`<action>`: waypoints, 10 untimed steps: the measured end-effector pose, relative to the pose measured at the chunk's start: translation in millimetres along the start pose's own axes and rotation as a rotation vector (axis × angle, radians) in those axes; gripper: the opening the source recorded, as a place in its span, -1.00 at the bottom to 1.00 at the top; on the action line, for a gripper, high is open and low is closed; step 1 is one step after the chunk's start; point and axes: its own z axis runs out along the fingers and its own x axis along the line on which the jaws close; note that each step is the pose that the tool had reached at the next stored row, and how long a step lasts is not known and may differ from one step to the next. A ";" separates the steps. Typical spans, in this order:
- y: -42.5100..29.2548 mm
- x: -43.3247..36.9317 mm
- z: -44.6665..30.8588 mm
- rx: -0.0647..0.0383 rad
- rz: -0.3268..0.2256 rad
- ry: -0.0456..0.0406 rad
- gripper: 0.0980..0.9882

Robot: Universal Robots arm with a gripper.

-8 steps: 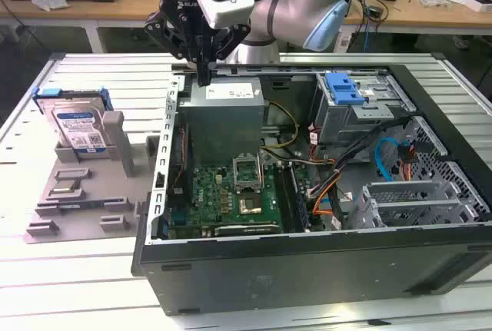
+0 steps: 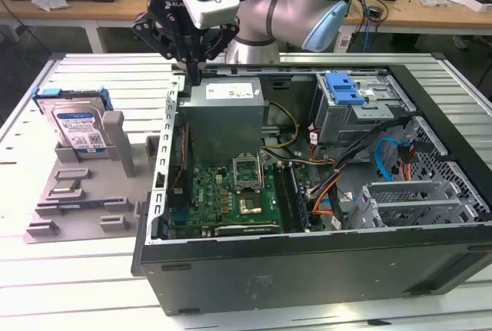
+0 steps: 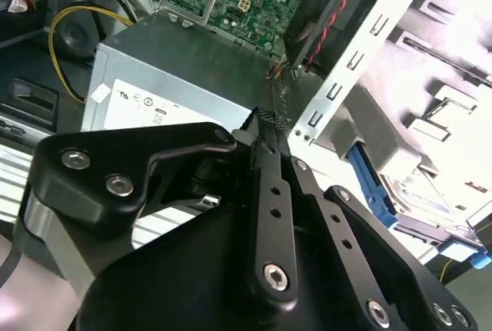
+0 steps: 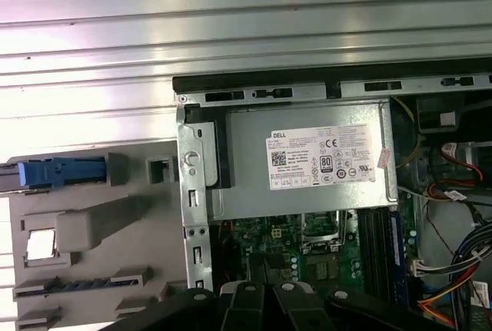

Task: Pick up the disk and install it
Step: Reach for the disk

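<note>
Exterior view: raised at near side, mid range, facing down across open computer case [image 2: 307, 269] toward far arm. First wrist view: straight down over power-supply box [image 4: 307, 158]. Second wrist view: close, oblique past gripper [image 3: 266, 120]. Shared throughout: same box.

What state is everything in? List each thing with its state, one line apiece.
computer case: lying on its side, side panel off, inside exposed.
power supply: mounted inside the computer case.
grey holder: beside the computer case, on the exterior view's left, loaded.
disk: standing upright in the grey holder, not gripped.
gripper: shut, holding nothing, above the computer case wall next to the power supply.
</note>
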 end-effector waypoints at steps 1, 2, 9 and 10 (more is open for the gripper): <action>-0.1 1.5 0.0 0.000 0.000 -0.0001 -0.98; -0.4 4.9 -0.1 0.000 0.000 -0.0001 -0.98; -1.7 22.2 -0.6 0.000 0.000 -0.0001 -0.98; -1.8 23.8 -0.6 0.000 0.000 0.0000 -0.98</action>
